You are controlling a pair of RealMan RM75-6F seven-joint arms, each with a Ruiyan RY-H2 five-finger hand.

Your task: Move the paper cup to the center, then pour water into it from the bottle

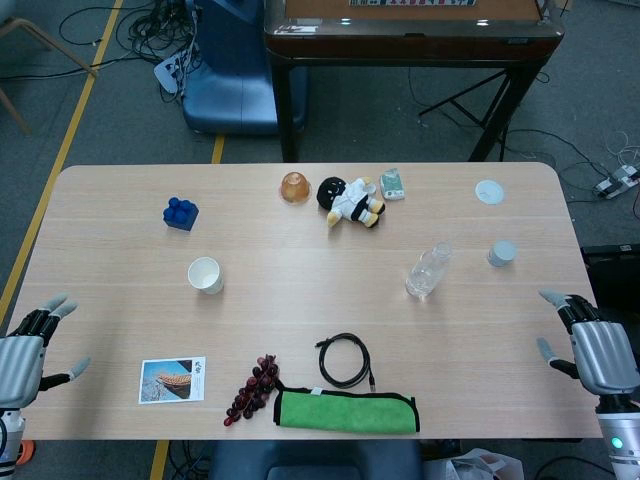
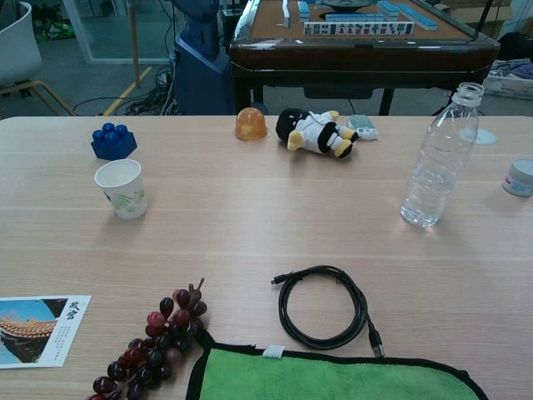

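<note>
Cup-moving step is not begun: paper cup (image 1: 205, 275) stands at nine o'clock from table centre, bottle (image 1: 428, 270) at three, while left hand (image 1: 30, 345) and right hand (image 1: 595, 345) wait wide-fingered, empty, so left must reach it.

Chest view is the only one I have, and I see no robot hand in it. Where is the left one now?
Observer: The left robot hand is at the left edge of the table, near the front corner. Its fingers are apart and it holds nothing.
Operator: And the right one?
Observer: The right robot hand is at the right edge of the table. Its fingers are also apart and it holds nothing.
Operator: Which one is closer to the cup?
Observer: The left one. The paper cup stands on the left half of the table, while the bottle stands on the right half, nearer the right robot hand.
</note>
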